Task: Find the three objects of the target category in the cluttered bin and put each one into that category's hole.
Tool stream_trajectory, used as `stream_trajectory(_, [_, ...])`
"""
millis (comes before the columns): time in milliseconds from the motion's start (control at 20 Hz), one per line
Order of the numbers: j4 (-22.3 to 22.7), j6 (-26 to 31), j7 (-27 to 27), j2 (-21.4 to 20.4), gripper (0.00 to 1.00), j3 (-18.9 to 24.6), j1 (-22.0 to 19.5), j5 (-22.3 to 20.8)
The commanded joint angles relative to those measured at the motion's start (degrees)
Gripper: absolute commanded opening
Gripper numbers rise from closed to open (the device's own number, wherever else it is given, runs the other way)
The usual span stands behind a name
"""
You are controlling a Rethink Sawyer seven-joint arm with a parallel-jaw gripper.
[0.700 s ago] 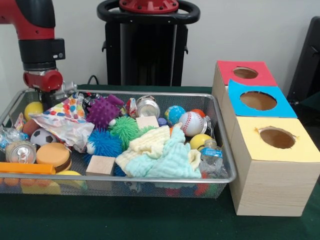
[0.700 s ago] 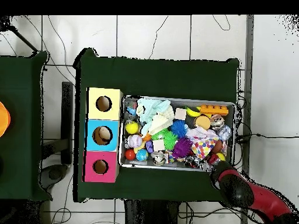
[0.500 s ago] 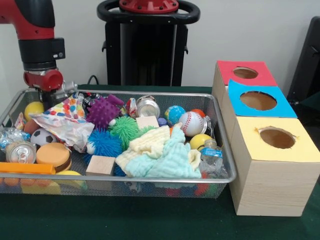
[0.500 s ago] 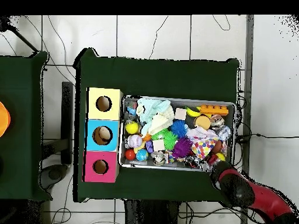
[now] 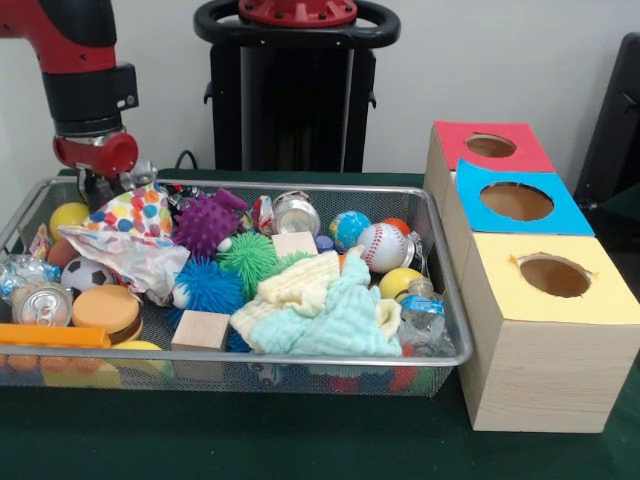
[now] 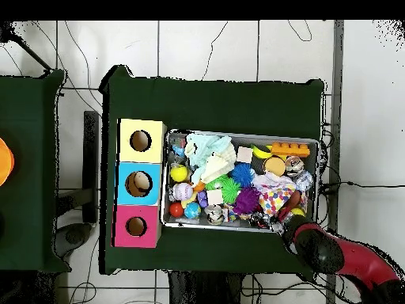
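Apparently shut on the dotted wrapper (image 5: 140, 212), the claw (image 5: 108, 190) hangs over the bin's (image 5: 300, 357) far corner.

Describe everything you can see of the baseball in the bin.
The baseball is a white ball with red stitching, seemingly leather-like, whole and clean. It lies in the wire bin toward the end nearest the boxes, resting on the clutter. A small globe-patterned ball sits beside it, an orange-red ball shows just behind it, and a yellow ball lies in front of it. The gripper is far from it, at the bin's opposite end.
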Motion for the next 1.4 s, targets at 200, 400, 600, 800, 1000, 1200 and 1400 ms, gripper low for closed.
stream_trajectory(200, [-3.6,12.4,-15.7,2.2,1.0,0.2,-0.8,-5.7])
stream_trajectory(400, [-4.3,11.6,-15.3,3.7,1.0,0.2,-0.9,-6.4])
stream_trajectory(600, [-1.3,14.2,-16.3,-1.2,1.0,2.7,-1.3,-3.5])
stream_trajectory(800, [3.5,16.6,-16.2,-8.3,1.0,5.3,-2.1,0.2])
stream_trajectory(1000, [5.7,18.6,-16.0,-11.5,1.0,7.9,-3.5,2.3])
stream_trajectory(1200, [8.2,17.1,-15.3,-13.1,1.0,11.7,-6.1,2.4])
stream_trajectory(1400, [9.2,16.1,-14.4,-13.9,1.0,13.9,-7.4,1.8])
